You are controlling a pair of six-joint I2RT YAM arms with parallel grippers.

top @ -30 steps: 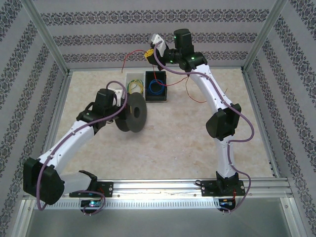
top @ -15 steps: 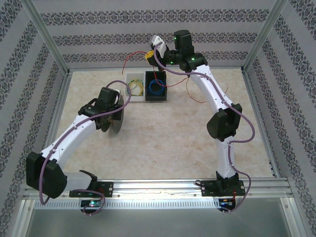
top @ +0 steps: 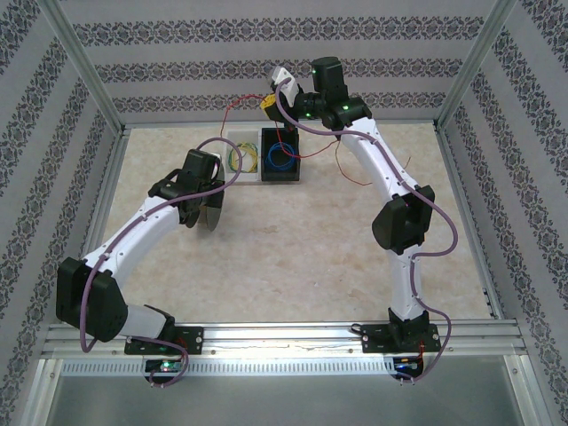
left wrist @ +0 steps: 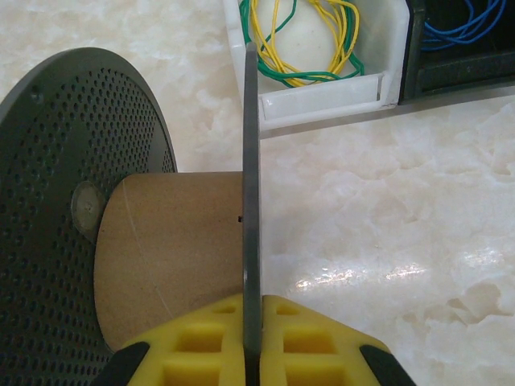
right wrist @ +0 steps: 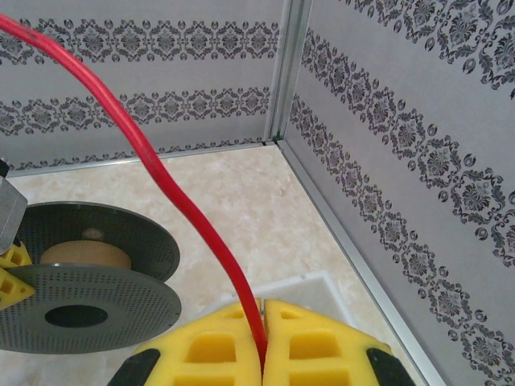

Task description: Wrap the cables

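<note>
the red wire is very thin and looks light and limp, with a smooth plastic skin. it will likely sag, curl and spring about rather than hold a shape. it could slide through a loose grip, or kink if dragged hard round a sharp edge. the sensible place to hold it is a short way back from the part being laid down, with gentle tension, so the turns sit snug on the spool.

in looks it is a single bright red strand, glossy and even in thickness. in the right wrist view it rises out of the yellow pads and sweeps up and to the left in one long curve. from above it shows near the far wall. one piece arcs away to the left of the right gripper, and more of it trails loose and wavy over the far right of the surface, beside the right arm.

the right gripper's jaws are clenched on the red wire, which is pinched in the seam between the pads. the left gripper has its jaws clamped on the thin edge of one dark, perforated disc of the spool. the spool's cardboard core looks bare, so the wrapping seems not yet begun.

just beyond the spool a white tray holds yellow and green wire. a black tray beside it holds blue wire.
</note>
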